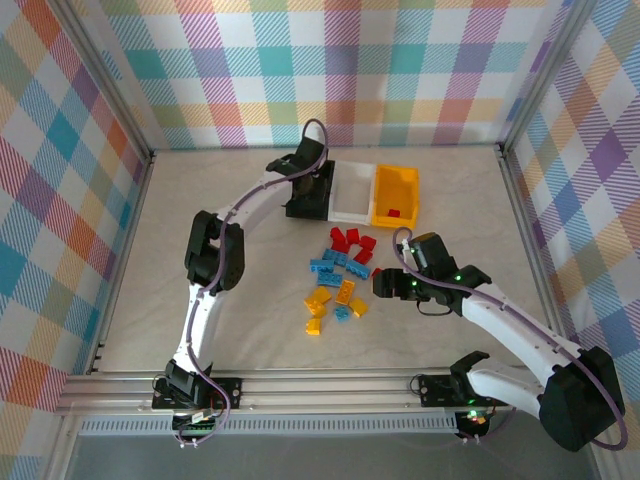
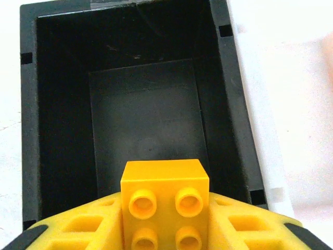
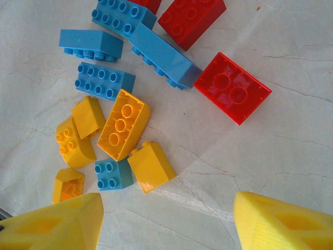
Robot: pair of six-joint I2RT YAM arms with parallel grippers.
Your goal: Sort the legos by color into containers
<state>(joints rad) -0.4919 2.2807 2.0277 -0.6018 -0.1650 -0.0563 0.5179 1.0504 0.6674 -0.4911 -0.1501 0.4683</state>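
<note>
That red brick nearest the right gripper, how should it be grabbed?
Probably from straight above, the right gripper pinching the red brick across its long sides: it lies flat, with bare table beside both; one short end crowds the long blue brick.

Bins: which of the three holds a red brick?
The yellow bin, rightmost; a red brick lies inside. The black bin and white bin show none.

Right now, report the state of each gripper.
Left gripper: closed on a yellow brick, over the black bin.
Right gripper: open, empty, over the loose bricks.
</note>
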